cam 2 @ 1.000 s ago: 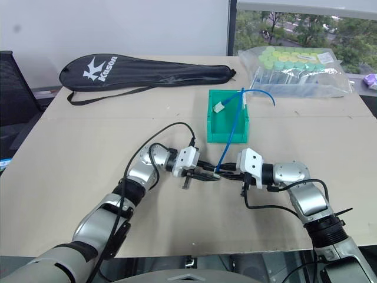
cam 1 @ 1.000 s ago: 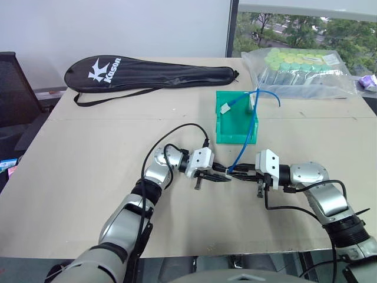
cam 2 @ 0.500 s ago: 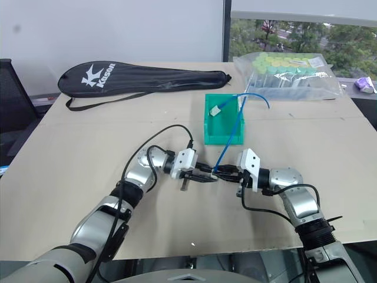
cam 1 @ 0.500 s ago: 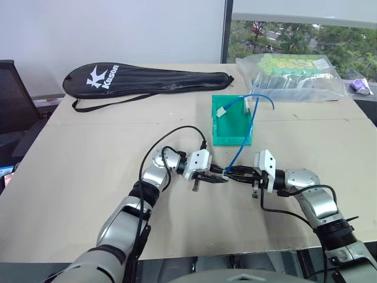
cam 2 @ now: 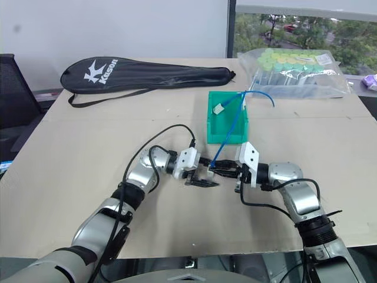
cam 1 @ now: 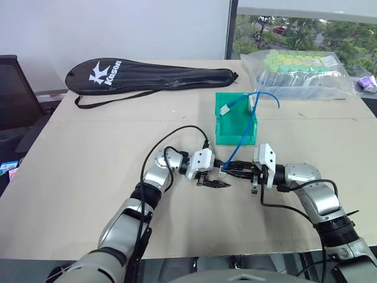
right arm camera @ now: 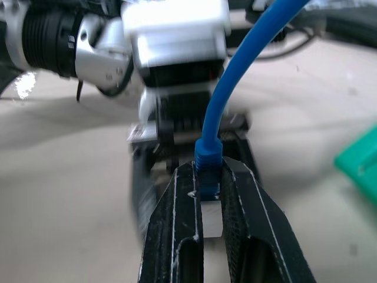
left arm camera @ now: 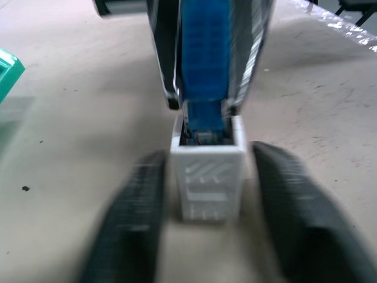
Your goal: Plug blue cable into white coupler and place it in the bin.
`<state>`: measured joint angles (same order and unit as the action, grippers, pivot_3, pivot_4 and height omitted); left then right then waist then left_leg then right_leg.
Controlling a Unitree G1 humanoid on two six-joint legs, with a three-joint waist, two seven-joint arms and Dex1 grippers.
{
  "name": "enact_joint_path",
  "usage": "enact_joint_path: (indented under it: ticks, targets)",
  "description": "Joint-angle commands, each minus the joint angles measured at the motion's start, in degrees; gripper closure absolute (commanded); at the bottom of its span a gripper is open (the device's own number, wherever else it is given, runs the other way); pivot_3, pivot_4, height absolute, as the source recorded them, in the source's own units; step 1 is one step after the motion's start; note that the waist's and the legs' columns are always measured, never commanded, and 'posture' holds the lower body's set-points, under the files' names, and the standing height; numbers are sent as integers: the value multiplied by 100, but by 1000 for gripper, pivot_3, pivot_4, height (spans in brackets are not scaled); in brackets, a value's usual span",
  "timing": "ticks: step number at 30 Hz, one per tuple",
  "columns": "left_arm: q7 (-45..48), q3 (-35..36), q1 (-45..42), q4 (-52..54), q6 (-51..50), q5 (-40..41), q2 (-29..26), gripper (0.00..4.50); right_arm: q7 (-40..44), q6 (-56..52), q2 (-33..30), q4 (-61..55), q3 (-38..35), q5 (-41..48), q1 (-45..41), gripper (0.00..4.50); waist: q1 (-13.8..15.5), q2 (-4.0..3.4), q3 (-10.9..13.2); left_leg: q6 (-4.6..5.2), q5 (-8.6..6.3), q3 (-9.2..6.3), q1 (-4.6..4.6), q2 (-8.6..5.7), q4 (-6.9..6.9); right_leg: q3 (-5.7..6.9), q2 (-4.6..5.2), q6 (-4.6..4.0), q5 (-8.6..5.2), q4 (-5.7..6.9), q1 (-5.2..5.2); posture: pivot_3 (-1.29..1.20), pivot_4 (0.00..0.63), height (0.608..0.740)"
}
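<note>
**Plug seated in coupler, left jaws released, right jaws clamped on plug**

Grippers meeting tip to tip near the front middle of the table [cam 1: 88,177]. Left gripper [cam 1: 215,180] with fingers [left arm camera: 126,230] spread wide, standing clear on either side of the white coupler [left arm camera: 207,177] with a visible gap each side, not gripping. Blue plug end seen in the left wrist view entering the coupler's open socket; whether fully seated cannot be told. Right gripper [cam 1: 234,170] clenched on the boot of the blue cable [right arm camera: 207,171], a sliver of white coupler showing between its fingers [right arm camera: 177,224] in the right wrist view. Coupler too small to make out in the head views, hidden between the two sets of fingers.

Blue cable [cam 1: 247,132] rising from the right gripper in an arc, passing over the bin [cam 1: 227,132] and ending beyond its far right corner, far tip hanging free above the table. Bin just behind the grippers, lowered lip facing the robot. Second white coupler with a short blue lead [cam 1: 225,108] lying inside against the far left wall. Bare table on the left and right of the grippers and along the front edge.

Black racket cover [cam 1: 147,73] along the far left, well apart from the bin. Clear bag of green-capped tubes [cam 1: 297,71] at the far right corner.
</note>
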<state>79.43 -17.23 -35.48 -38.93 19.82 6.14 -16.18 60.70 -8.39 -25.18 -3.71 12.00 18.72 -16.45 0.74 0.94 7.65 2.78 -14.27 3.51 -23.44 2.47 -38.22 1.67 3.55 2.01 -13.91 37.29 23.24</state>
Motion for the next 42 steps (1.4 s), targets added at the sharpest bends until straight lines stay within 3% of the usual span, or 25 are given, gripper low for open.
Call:
enact_joint_path:
  ticks: [1,7,16,20,28,29,30,31,32,38,42]
  targets:
    - [-56,7,480,728,-573,63,-237,1306,-62,64,-7,-257,-178,105,-67,4500,-6,0,0,0,0,1,-9,-2,0,-1,0,3,1,0,9,0,150,740]
    - [-325,416,1270,2417,-1773,590,-843,1306,-71,-177,-160,-639,-315,338,-36,4500,-84,-11,17,0,0,-3,-30,9,2,-2,-14,6,3,9,34,0,150,740]
    - [-2636,1522,2063,5605,-5054,1387,-1222,1306,-754,-2273,-323,-696,-924,1299,-1235,4500,-116,-9,96,-2,1,-12,-28,26,-7,-3,-21,4,3,26,33,0,150,740]
    - [-4000,2030,1794,6931,-6772,1882,-938,1306,-940,-2631,-362,883,-825,810,-2655,4500,-121,-3,125,-2,1,-6,-33,16,-4,-9,-18,6,4,21,36,0,150,740]
    - [-5044,2248,973,7322,-7998,2003,-916,1306,-769,-1913,87,3978,-541,-141,-4326,4500,-131,5,134,-2,2,-11,-34,-8,3,-8,-26,6,4,23,40,0,150,740]
    - [-5050,2231,919,7325,-8068,2015,-998,1183,-786,-1770,130,4270,-561,-233,-4460,3704,-129,5,135,-3,2,-11,-36,-8,3,-7,-26,7,4,23,41,0,150,740]
    - [-5047,2208,892,7324,-8108,2020,-1088,1183,-819,-1633,172,4514,-600,-305,-4583,3509,-132,4,136,-4,3,-11,-41,-8,4,-6,-25,7,4,22,43,0,150,740]
    - [-5049,2218,879,7316,-8138,2036,-1137,1183,-909,-1492,214,4703,-681,-341,-4702,2869,-140,4,137,-6,3,-8,-41,-9,9,-9,-22,7,4,16,44,0,150,740]
    - [-5056,2224,871,7311,-8162,2052,-1176,1183,-1026,-1357,247,4880,-779,-367,-4819,2720,-143,5,137,-18,10,-4,-41,-9,14,-13,-20,7,5,9,44,0,150,740]
    - [-5125,2183,896,7347,-8208,2191,-1292,1183,-1555,-755,7,5083,-1107,-648,-4941,39,-139,3,152,-32,19,2,-41,-7,20,-15,-5,8,5,7,47,0,150,740]
    - [-5118,2262,1013,7429,-8173,2266,-1414,1183,-977,-1212,-534,3712,-1312,-333,-4081,39,-75,6,154,-33,19,-3,-44,-13,23,-11,9,11,3,1,43,0,150,740]
